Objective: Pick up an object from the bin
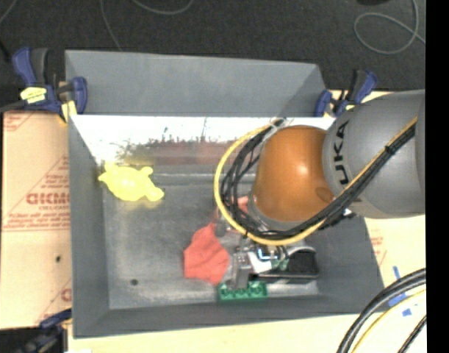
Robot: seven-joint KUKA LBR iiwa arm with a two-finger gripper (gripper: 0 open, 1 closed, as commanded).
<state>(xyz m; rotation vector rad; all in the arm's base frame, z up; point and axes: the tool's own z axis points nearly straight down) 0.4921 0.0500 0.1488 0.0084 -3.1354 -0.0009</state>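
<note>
Nearest the lens is the robot's orange dome-shaped cover (290, 171), ringed by looped yellow and black cables (231, 175) and backed by the broad grey arm link (378, 160). Together they hide much of the 3 o'clock side of the grey metal bin (88, 234). Below the cover, at about 5 o'clock on the bin floor, the jaws sit low among the things. I cannot tell whether they are open or closed, or whether anything is between them. They stand just beside the 3 o'clock edge of a red crumpled soft thing (204, 259) at about 6 o'clock. A green studded plastic block (242, 293) lies just below them, against the near wall. A black boxy thing (303, 265) lies just to their 3 o'clock side, partly under the wrist. By my reading the step in hand is the descent or the closing on a target, most likely the red thing or the green block. The next move would need a firm closing on one of them, then a straight lift clear of the near wall and the neighbours. Counted: one red thing, one green block, one black thing, and one yellow lumpy soft toy (130, 183) well apart at about 10 o'clock, four in all.
</note>
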